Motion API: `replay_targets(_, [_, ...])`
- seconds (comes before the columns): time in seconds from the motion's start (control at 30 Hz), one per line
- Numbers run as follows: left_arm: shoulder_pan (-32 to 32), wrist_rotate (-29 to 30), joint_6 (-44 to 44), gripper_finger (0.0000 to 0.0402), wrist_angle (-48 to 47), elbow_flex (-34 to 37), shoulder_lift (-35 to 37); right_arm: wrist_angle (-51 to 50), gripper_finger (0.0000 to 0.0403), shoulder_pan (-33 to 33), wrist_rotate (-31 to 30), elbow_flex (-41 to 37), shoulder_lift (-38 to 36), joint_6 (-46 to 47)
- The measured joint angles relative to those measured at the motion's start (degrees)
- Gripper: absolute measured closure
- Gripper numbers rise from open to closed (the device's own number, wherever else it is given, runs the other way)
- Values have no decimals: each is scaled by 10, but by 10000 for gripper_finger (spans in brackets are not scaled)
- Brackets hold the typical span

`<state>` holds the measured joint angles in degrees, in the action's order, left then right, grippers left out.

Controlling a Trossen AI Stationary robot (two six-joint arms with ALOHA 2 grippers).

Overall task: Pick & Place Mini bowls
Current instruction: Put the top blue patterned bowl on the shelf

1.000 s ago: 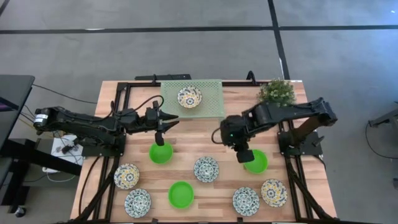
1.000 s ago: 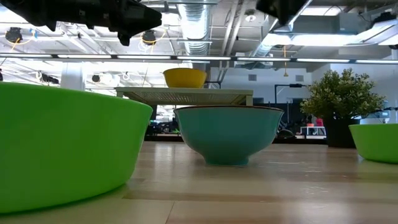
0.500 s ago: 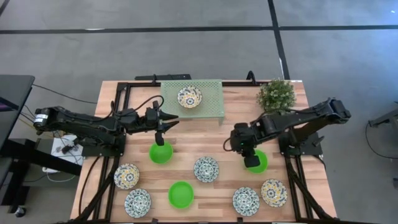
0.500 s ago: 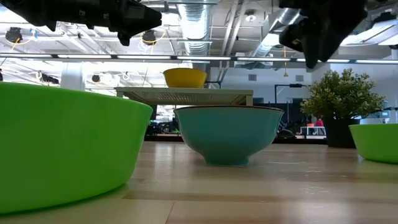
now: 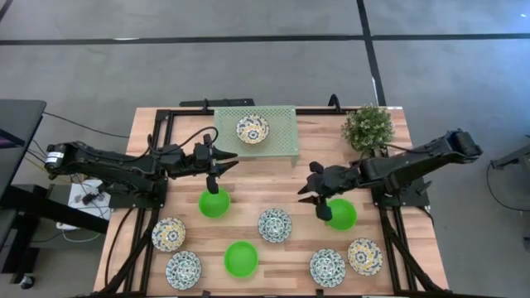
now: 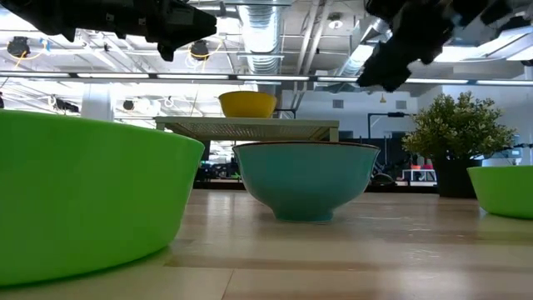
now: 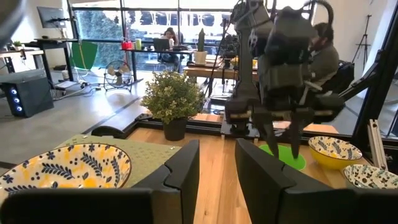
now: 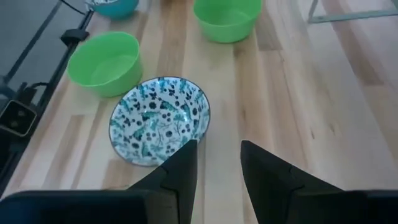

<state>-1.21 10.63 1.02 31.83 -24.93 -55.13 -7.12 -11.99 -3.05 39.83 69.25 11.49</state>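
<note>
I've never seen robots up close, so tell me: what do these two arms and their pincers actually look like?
Both arms are dark, slim and jointed, with black cables trailing along them. The left gripper and right gripper each end in two dark, flat, tapering fingers. No markings are readable.

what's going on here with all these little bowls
Two robot arms are working over a table of mini bowls. One patterned bowl already sits on the green mesh rack; eight more, three green and five patterned, are spread over the wood. The right pincer is open and empty, beside a green bowl and facing the middle patterned bowl. The left pincer is open above another green bowl. Neither holds anything.
</note>
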Motion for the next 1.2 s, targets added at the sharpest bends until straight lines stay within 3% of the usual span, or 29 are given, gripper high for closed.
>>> replay_targets(0.27, [0, 0, 0, 297, 4, -1, 0, 39, 284, -4, 3, 31, 138, 18])
replay_targets(0.4, [0, 0, 0, 297, 4, -1, 0, 42, 284, -4, 51, 71, 180, 20])
replay_targets(0.63, [0, 0, 0, 297, 4, -1, 0, 44, 284, -7, 62, 113, 218, 21])
replay_targets(1.2, [0, 0, 0, 297, 4, -1, 0, 31, 284, 19, 42, 112, 284, 36])
